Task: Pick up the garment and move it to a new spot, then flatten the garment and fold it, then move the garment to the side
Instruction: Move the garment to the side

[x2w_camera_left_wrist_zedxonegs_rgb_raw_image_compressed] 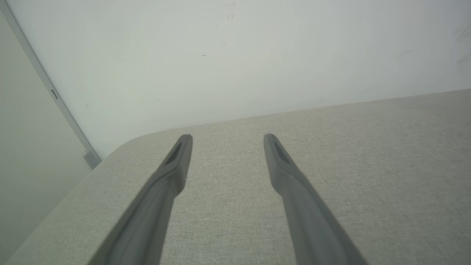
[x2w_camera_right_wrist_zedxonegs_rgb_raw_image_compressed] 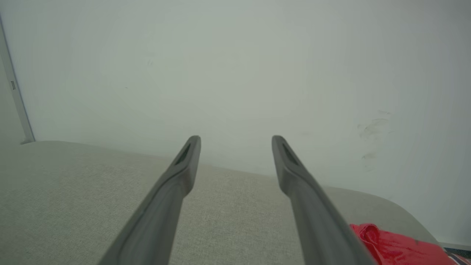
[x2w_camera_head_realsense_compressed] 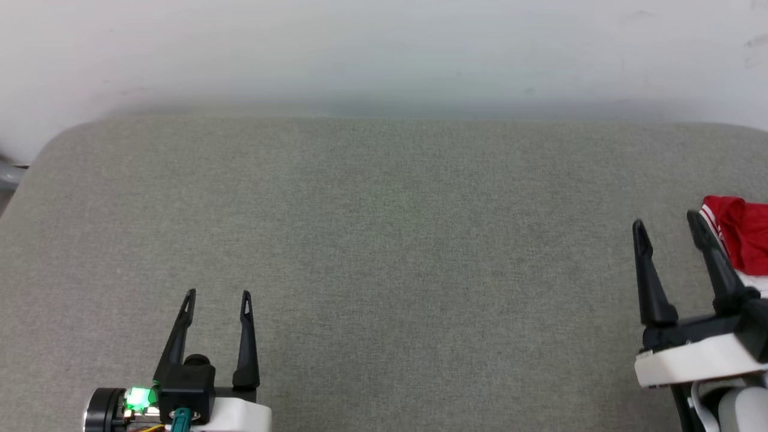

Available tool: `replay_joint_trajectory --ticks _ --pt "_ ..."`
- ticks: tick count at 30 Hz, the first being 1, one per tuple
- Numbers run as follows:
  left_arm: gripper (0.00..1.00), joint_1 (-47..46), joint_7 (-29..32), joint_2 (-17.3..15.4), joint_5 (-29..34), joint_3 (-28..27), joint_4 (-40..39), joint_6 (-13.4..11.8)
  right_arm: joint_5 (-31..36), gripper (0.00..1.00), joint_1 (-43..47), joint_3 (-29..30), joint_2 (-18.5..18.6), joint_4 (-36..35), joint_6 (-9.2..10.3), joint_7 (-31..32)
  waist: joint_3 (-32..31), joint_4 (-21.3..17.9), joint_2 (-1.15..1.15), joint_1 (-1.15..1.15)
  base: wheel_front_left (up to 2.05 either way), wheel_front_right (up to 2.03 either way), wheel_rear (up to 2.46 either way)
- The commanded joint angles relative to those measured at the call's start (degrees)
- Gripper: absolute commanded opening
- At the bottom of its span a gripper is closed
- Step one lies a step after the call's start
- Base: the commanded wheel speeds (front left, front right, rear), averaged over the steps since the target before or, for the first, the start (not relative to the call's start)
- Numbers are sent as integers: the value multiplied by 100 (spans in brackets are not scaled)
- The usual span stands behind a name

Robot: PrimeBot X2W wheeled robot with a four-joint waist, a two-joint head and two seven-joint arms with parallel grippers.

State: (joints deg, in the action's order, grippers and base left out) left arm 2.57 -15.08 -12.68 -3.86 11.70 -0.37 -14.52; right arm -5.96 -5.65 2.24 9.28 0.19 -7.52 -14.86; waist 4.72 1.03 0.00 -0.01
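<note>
Two grippers show in the head view, jaws wide, holding nothing: the left gripper (x2w_camera_head_realsense_compressed: 218,294) lower left, the right gripper (x2w_camera_head_realsense_compressed: 666,219) far right. The garment (x2w_camera_head_realsense_compressed: 747,234), a crumpled red and white heap with striped trim, lies on the grey woven surface (x2w_camera_head_realsense_compressed: 384,240) just right of the right gripper's outer finger; cut by the edge, its long axis cannot be told. Left wrist view: smooth tapered fingers (x2w_camera_left_wrist_zedxonegs_rgb_raw_image_compressed: 162,191) stand apart over the weave. Right wrist view: the garment (x2w_camera_right_wrist_zedxonegs_rgb_raw_image_compressed: 397,246) shows red folds beside the right finger.
</note>
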Motion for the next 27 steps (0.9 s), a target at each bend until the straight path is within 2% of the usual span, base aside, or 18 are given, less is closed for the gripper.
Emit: replay_joint_trajectory --ticks 1,14,27 --pt "100 51 -11 7 15 -11 6 37 -39 100 94 5 -35 14 8 -18 -47 30 0 1 0 0 0" --pt "100 319 -11 167 43 -68 118 290 -86 100 1031 124 -369 56 7 -30 -387 46 0 1 0 0 0" --pt "100 424 -10 280 43 -226 192 540 -94 100 1371 60 -531 1 7 16 -479 29 0 1 0 0 0"
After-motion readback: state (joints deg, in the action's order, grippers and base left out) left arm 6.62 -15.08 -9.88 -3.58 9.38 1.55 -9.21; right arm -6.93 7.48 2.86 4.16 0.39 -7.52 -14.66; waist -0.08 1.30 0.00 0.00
